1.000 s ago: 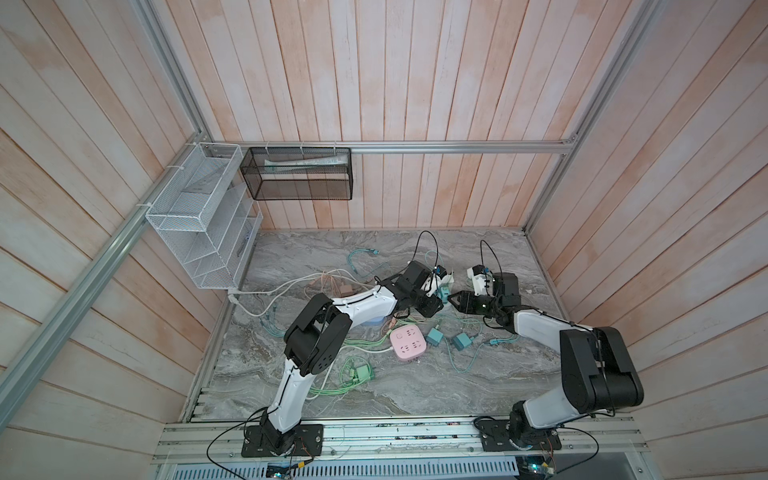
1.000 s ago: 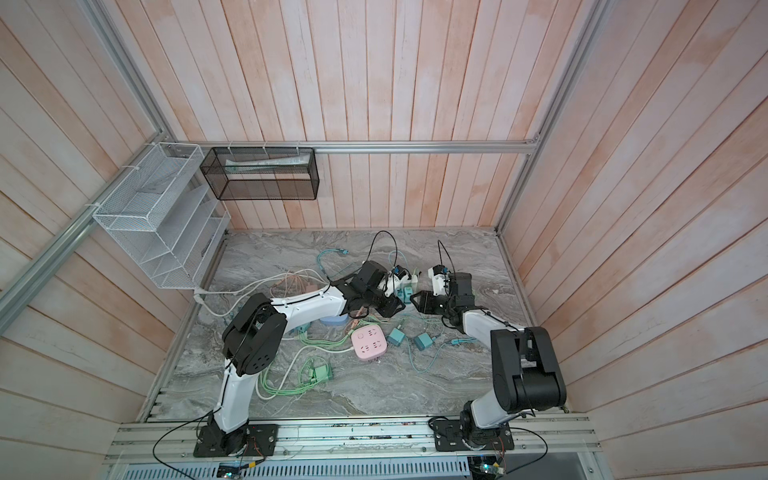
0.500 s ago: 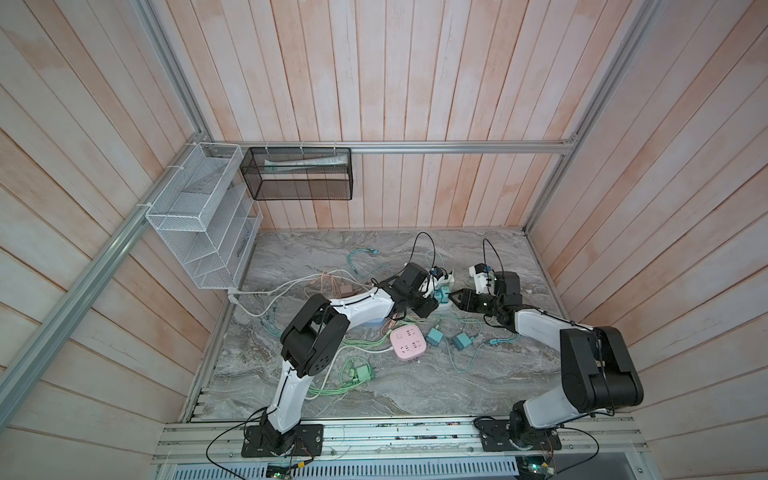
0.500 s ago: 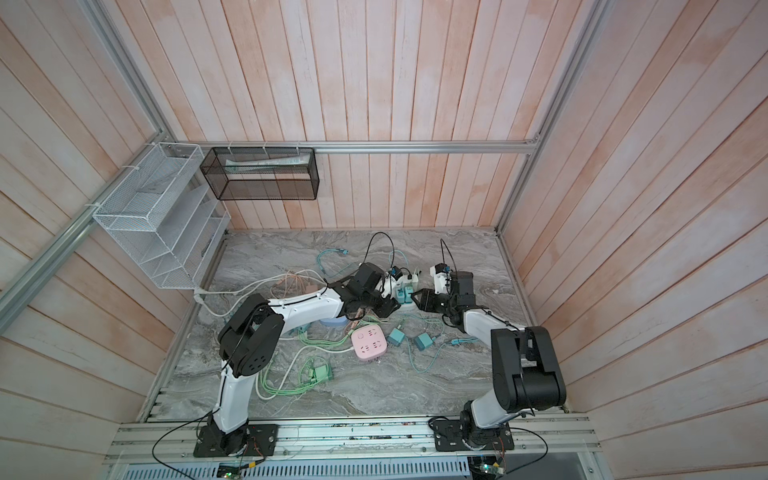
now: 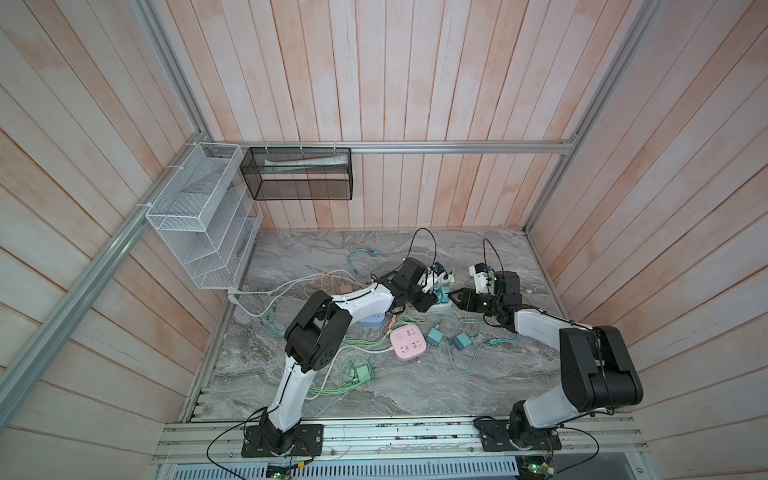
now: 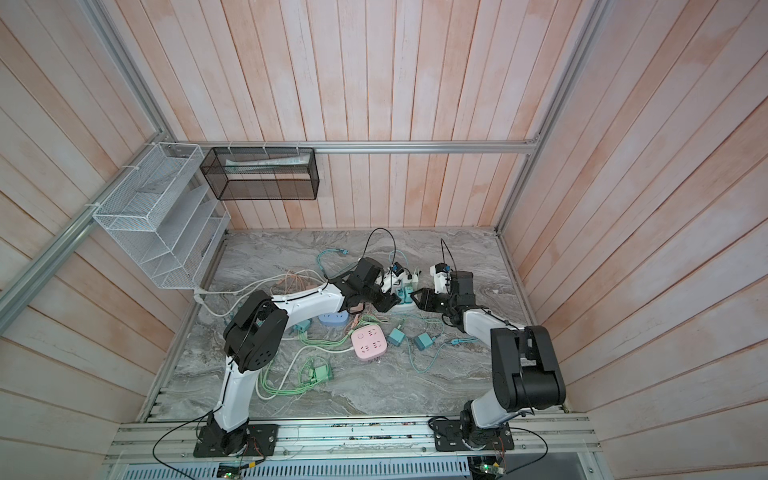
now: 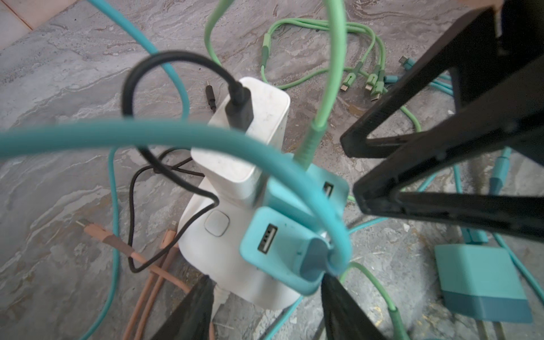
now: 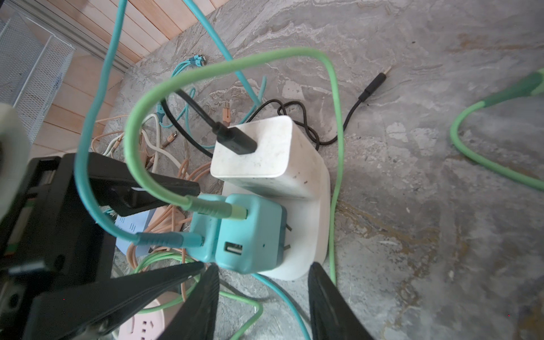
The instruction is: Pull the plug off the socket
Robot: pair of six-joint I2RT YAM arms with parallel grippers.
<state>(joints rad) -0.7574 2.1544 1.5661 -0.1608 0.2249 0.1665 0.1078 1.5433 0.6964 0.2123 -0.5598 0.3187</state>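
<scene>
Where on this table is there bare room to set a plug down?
The table is bare between the pink socket and the front rail, and along the back wall. Crowded around the white power strip and green cables.

Black mesh basket (image 5: 300, 190) hangs beside white wire rack (image 5: 179, 208).

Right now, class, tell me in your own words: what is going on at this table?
Both arms work at a white power strip holding a white charger and two teal ones. The left gripper straddles the teal charger on the teal cable, the right gripper the teal charger on the green cable, both with jaws apart. The latter's prongs show, so it looks partly out, not yet free.
</scene>
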